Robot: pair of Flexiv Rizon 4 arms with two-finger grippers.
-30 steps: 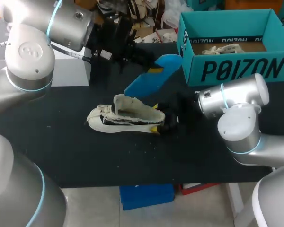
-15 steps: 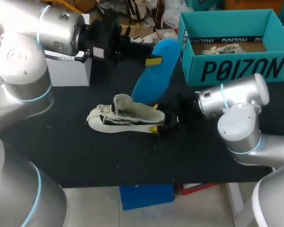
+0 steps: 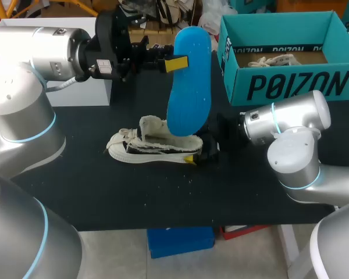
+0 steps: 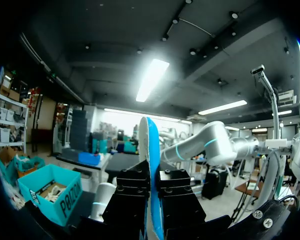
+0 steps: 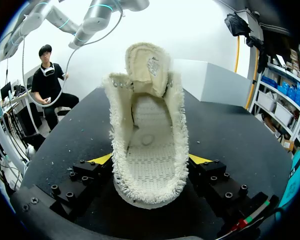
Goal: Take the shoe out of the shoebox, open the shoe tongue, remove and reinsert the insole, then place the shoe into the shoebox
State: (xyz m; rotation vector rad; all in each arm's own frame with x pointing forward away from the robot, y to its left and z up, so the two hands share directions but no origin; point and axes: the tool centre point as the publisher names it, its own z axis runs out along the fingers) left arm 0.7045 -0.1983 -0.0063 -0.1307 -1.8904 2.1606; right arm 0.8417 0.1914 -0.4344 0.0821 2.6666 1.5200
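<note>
Our left gripper (image 3: 174, 63) had its fingers pinched tight on the blue insole (image 3: 189, 87), held upright over the shoe (image 3: 154, 145); whether its lower end touched, we could not tell. Our right gripper (image 5: 150, 162) stood wide, both fingers pressed against the shoe's heel, pinning it to the table (image 3: 104, 192) near the shoebox (image 3: 291, 84). We judged the long free end could buckle or snag on the collar (fuzzy all round) rather than slide in, and a hard push might twist the shoe loose.
</note>
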